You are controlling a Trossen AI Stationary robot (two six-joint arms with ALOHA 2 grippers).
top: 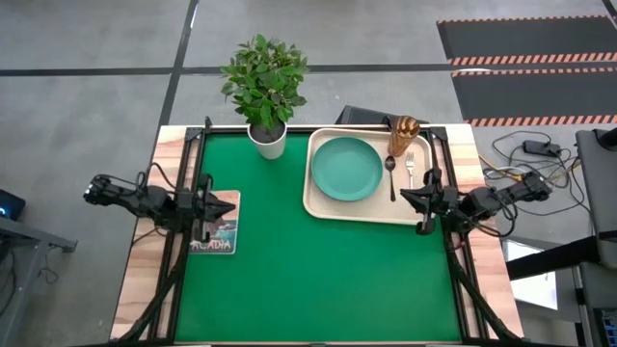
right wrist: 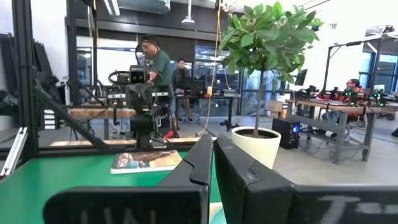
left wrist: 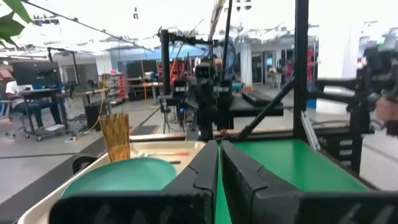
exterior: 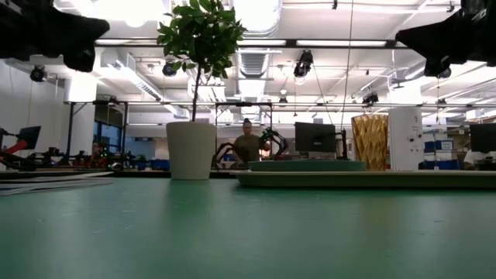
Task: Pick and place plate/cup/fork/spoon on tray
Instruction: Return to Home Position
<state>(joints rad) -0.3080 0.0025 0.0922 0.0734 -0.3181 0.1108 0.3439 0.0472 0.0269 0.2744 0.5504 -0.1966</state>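
The cream tray (top: pixel 323 207) lies at the table's far right. On it rest the teal plate (top: pixel 346 169), the amber cup (top: pixel 403 135) standing upright at its far right corner, the dark spoon (top: pixel 390 176) and the fork (top: pixel 410 170) side by side to the plate's right. My left gripper (top: pixel 229 207) is shut and empty at the table's left edge, above a booklet. My right gripper (top: pixel 405 197) is shut and empty high above the tray's near right corner. The left wrist view shows the plate (left wrist: pixel 121 174) and cup (left wrist: pixel 115 137).
A potted plant in a white pot (top: pixel 268 140) stands at the far edge, left of the tray. A booklet (top: pixel 216 223) lies flat at the left edge. Green mat (top: pixel 308 280) stretches across the middle and near side. People show in the room beyond.
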